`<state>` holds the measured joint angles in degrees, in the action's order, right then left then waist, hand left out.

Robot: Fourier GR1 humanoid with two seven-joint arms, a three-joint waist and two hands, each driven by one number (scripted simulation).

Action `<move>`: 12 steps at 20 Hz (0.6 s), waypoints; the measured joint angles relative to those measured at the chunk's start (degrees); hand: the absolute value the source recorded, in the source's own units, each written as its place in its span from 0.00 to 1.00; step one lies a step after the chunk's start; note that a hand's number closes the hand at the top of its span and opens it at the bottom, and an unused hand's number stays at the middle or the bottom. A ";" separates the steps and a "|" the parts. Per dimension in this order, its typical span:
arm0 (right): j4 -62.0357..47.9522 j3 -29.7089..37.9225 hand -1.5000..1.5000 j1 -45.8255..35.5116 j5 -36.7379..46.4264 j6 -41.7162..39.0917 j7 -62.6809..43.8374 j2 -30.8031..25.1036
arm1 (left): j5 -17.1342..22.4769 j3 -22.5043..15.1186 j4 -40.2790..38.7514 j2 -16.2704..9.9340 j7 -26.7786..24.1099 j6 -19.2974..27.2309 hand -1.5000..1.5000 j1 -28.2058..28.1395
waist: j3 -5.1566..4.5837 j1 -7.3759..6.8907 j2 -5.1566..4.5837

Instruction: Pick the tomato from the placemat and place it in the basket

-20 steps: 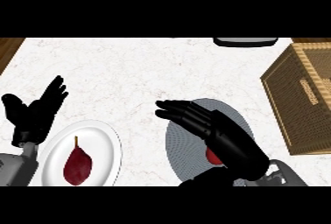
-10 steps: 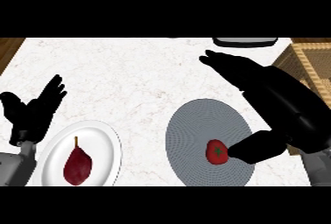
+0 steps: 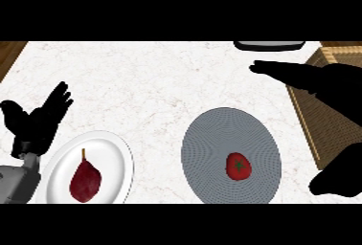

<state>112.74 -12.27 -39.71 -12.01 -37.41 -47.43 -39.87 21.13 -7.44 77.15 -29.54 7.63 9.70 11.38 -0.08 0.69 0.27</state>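
Observation:
A red tomato (image 3: pixel 238 166) with a green stem lies on the round grey placemat (image 3: pixel 212 139), right of the mat's middle. My right hand (image 3: pixel 318 81) hangs open at the upper right, its straight fingers pointing left above the counter, and it holds nothing. Its thumb (image 3: pixel 341 172) shows as a dark shape right of the tomato, apart from it. The wicker basket (image 3: pixel 311 117) stands at the right edge, largely hidden behind this hand. At the left edge my left hand (image 3: pixel 37 122) rests open, fingers up.
A white plate (image 3: pixel 113 153) at the lower left carries a dark red pear-shaped fruit (image 3: pixel 85 178). A dark rimmed object (image 3: pixel 268 45) sits at the counter's far edge. Wooden edging (image 3: pixel 8 55) shows at the top left corner.
My right hand has moved up and to the right, off the placemat and over the basket side, uncovering the tomato. The tomato, plate and left hand have stayed put.

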 measured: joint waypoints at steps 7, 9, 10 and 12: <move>5.05 11.52 0.00 10.76 -8.37 -3.39 3.57 -3.80 | -1.78 0.88 0.94 1.60 0.50 -0.13 0.50 -0.61 | 0.08 -0.02 -0.08; 6.40 13.87 0.00 14.81 -6.51 -3.75 6.32 -2.25 | -1.98 1.22 1.08 1.88 0.69 -0.59 0.50 -0.79 | 0.10 -0.09 -0.13; 8.14 14.41 0.00 17.26 -5.29 -3.85 7.35 -1.23 | -2.06 1.51 1.06 2.01 0.81 -0.85 0.50 -0.77 | 0.12 -0.08 -0.14; 8.57 14.79 0.00 20.39 -1.56 -4.50 10.42 1.29 | -2.58 2.16 0.31 2.19 0.27 -1.77 0.50 -0.77 | 0.11 -0.26 -0.19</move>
<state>121.31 2.52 -19.32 -13.57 -41.91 -37.01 -38.58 18.54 -5.28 77.47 -27.34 7.90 7.93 10.61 0.03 0.43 0.08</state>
